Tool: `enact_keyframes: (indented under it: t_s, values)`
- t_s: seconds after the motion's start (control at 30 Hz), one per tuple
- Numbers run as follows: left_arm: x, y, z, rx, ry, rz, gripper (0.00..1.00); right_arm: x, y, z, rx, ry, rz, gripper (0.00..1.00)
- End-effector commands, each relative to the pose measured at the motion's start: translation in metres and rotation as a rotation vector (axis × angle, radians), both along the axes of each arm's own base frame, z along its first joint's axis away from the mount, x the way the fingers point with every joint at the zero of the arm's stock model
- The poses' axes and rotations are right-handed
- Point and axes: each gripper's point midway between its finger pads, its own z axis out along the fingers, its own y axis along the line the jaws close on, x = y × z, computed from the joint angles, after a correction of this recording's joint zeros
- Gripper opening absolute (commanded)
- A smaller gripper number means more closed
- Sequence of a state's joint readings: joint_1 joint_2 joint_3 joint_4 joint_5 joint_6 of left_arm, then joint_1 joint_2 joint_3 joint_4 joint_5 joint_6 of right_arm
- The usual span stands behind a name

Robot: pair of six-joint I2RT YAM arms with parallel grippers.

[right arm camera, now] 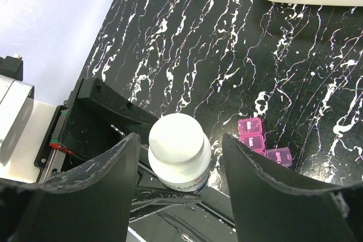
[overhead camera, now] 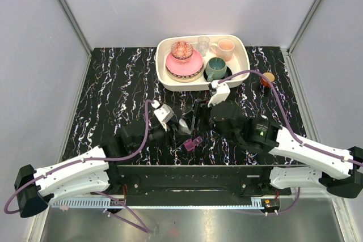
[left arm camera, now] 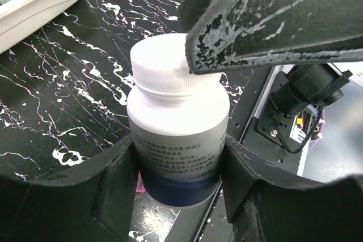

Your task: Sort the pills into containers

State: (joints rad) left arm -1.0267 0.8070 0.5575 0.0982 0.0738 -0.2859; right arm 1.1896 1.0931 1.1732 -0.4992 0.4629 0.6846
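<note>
My left gripper (left arm camera: 178, 165) is shut on the body of a white bottle (left arm camera: 178, 134), held upright just above the table near its front edge. The bottle's white ribbed cap (right arm camera: 177, 140) is screwed on. My right gripper (right arm camera: 180, 145) comes down from above, open, with one finger on each side of the cap and a gap showing on both sides. One right finger (left arm camera: 272, 21) fills the top of the left wrist view. The containers, a small magenta pill box (right arm camera: 258, 140) with lidded compartments, lie on the table beside the bottle (overhead camera: 193, 143). No pills are in view.
A cream tray (overhead camera: 243, 75) at the back holds pink bowls, a teal mug and cups. A small brown orange-lidded jar (overhead camera: 267, 79) stands to its right. The black marbled tabletop (overhead camera: 113, 94) spreads to the left. Metal rails border the table sides.
</note>
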Motion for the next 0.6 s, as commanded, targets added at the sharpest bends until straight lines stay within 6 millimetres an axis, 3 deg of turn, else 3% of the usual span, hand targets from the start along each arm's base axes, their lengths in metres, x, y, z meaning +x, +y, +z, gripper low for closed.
enact_keyframes:
  t_s: [0.0,0.1,0.33,0.57]
  values:
    - [0.003,-0.002,0.040,-0.089,-0.063,0.011,0.00,0.006,0.005,0.021,0.056,-0.030,-0.032,0.62]
    - [0.003,-0.002,0.040,-0.090,-0.064,0.008,0.00,0.005,0.008,0.020,0.068,-0.028,-0.021,0.57]
    - [0.001,-0.001,0.042,-0.105,-0.068,0.005,0.00,0.005,0.013,0.012,0.048,-0.018,-0.009,0.63]
    - [0.000,-0.001,0.042,-0.106,-0.070,-0.001,0.00,0.003,0.017,0.008,0.043,-0.014,0.007,0.59]
